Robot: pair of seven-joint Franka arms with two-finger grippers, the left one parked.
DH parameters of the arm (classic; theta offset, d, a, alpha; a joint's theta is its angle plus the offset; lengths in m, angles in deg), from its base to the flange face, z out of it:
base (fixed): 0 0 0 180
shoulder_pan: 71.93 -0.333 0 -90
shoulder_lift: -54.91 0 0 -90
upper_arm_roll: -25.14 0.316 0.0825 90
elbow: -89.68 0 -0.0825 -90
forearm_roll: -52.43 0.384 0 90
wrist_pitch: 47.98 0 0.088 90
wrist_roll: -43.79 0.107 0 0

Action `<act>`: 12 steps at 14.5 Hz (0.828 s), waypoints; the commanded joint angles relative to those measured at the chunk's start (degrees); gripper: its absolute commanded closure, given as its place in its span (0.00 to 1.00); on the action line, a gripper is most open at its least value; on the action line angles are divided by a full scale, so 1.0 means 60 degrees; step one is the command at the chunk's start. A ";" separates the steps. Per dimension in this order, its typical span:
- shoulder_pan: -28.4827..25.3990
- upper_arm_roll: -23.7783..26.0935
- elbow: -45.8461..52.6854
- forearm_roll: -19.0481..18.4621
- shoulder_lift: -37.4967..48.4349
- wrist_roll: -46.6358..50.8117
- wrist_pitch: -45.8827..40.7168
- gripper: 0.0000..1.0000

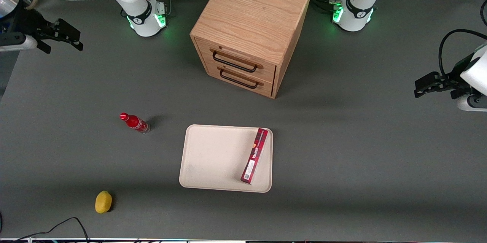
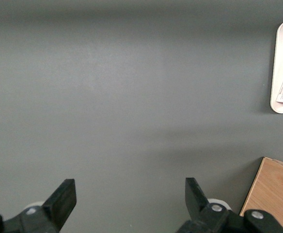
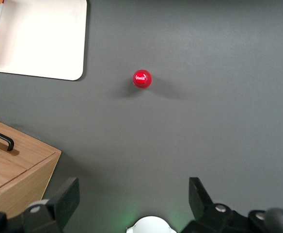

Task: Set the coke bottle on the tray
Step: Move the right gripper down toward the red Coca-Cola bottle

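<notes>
Coke bottle (image 1: 134,122) is stood upright on the table, beside the tray (image 1: 213,159).
The gripper (image 1: 62,37) is held spread and empty, well apart.

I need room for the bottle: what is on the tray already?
A long dark-red box lies on the tray; whatever is beneath it is covered. The open gripper hovers far off.

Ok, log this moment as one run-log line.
gripper: jaws open, high near the table edge, holding nothing | coke bottle: upright on table, beside tray, untouched | tray: holds red box | placement: pending
</notes>
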 commanded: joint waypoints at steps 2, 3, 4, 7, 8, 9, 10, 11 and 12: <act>0.0056 0.0020 0.0454 0.0132 -0.0197 -0.0068 -0.0390 0.00; 0.0027 0.0020 0.0498 0.0118 -0.0269 -0.0054 -0.0405 0.00; 0.0041 0.0034 0.0469 0.0103 -0.0386 -0.0054 -0.0405 0.00; 0.0100 0.0005 0.0411 0.0147 -0.1146 -0.0083 -0.0245 0.00; 0.0056 0.0005 0.0382 0.0103 -0.1569 -0.0083 0.0032 0.00; 0.0070 0.0005 0.0251 0.0132 -0.1994 -0.0112 0.0499 0.00; 0.0070 0.0020 -0.0186 0.0147 -0.2114 -0.0214 0.1156 0.00; 0.0041 0.0020 -0.0872 0.0147 -0.2145 -0.0244 0.2120 0.00; 0.0041 0.0034 -0.1676 0.0147 -0.2087 -0.0259 0.3101 0.00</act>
